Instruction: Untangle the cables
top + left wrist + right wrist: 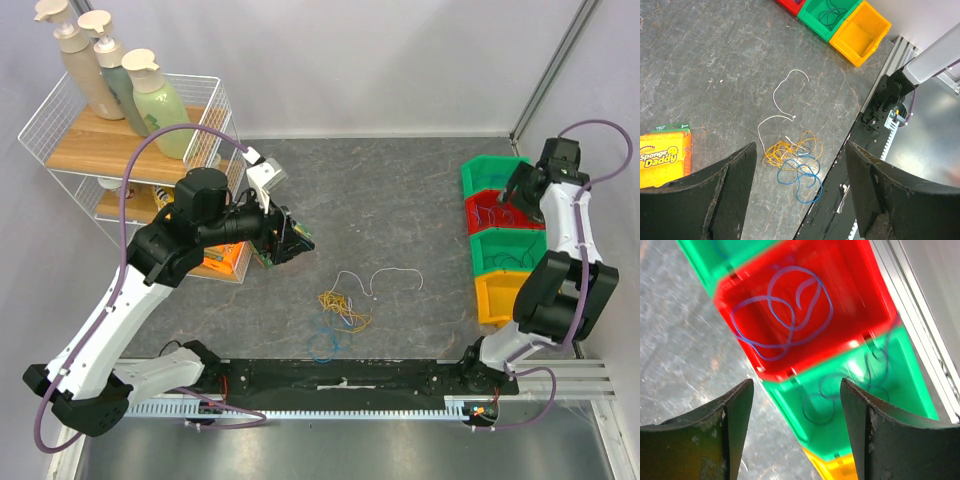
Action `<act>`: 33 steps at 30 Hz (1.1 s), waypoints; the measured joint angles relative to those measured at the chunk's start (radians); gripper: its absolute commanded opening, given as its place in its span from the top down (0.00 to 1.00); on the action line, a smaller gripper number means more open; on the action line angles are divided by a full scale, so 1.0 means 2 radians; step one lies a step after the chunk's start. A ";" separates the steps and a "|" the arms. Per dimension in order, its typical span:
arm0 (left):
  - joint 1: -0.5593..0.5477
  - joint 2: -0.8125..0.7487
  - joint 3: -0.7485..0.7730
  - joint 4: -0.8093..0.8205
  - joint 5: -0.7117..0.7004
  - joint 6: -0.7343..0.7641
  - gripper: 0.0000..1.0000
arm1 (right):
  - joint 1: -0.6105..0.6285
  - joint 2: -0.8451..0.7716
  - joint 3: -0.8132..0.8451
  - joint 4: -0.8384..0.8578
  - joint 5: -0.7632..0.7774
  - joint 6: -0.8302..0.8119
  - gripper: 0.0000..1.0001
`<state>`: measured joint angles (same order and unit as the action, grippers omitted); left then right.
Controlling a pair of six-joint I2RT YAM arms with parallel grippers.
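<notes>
Top: we find the cables point(340, 308) tangled near the bench's point(400, 200) front edge, left hand point(290, 238) over its left side, right hand point(512, 192) over the right-edge bins point(478, 250). Left wrist: hand spread, empty. Right wrist: hand spread above a blue cable point(788, 322) in the red bin point(855, 290).

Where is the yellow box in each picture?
Top external: the yellow bin sits at the right, at the near end of the bin row.
Left wrist: yellow bin at upper right.
Right wrist: only a corner shows, at the bottom edge.
Shared landmark: the green bin beside it.
</notes>
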<state>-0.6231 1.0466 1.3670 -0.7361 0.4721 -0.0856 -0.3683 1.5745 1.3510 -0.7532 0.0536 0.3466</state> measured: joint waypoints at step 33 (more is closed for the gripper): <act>0.031 0.068 0.020 -0.014 -0.012 0.004 0.22 | 0.040 0.193 -0.007 0.142 0.067 -0.040 0.72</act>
<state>-0.5613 1.1831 1.4071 -0.7631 0.4473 -0.0769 -0.2882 1.9610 1.3376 -0.4698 0.1883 0.2657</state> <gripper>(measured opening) 0.776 0.383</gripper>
